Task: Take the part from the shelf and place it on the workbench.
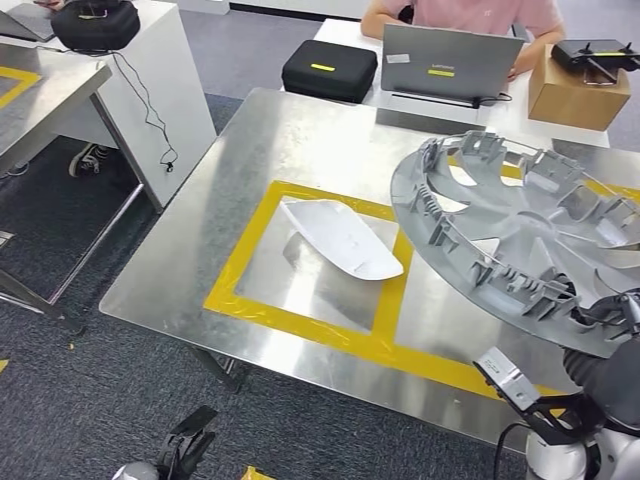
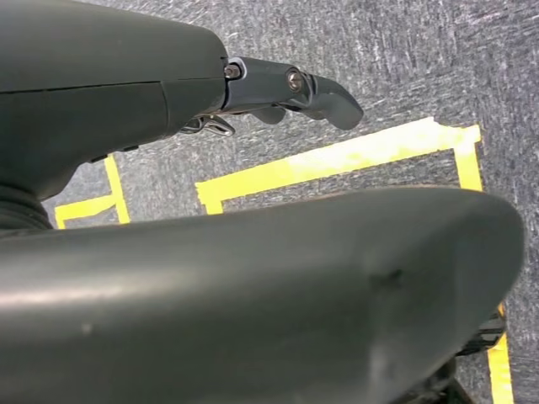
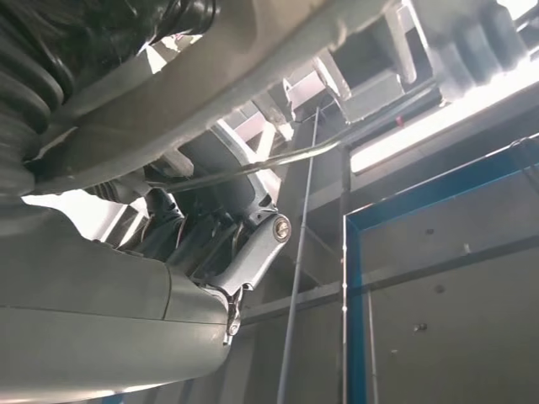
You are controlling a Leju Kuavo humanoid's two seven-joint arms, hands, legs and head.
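A large grey wheel cover (image 1: 521, 230) hangs tilted, inner side up, over the right part of the metal workbench (image 1: 226, 200). My right hand (image 1: 615, 312) grips its near rim at the lower right. In the right wrist view the fingers (image 3: 254, 244) curl round the wheel cover's ribbed edge (image 3: 356, 76). My left hand (image 1: 185, 445) hangs low in front of the workbench, holding nothing. The left wrist view shows its fingers (image 2: 299, 88) stretched out over the carpet.
A white curved part (image 1: 343, 238) lies inside a yellow tape square (image 1: 226, 280) on the workbench. Behind stand a laptop (image 1: 441, 62), a black case (image 1: 329, 70), a cardboard box (image 1: 577, 95) and a seated person (image 1: 468, 12). A white table (image 1: 162, 80) stands left.
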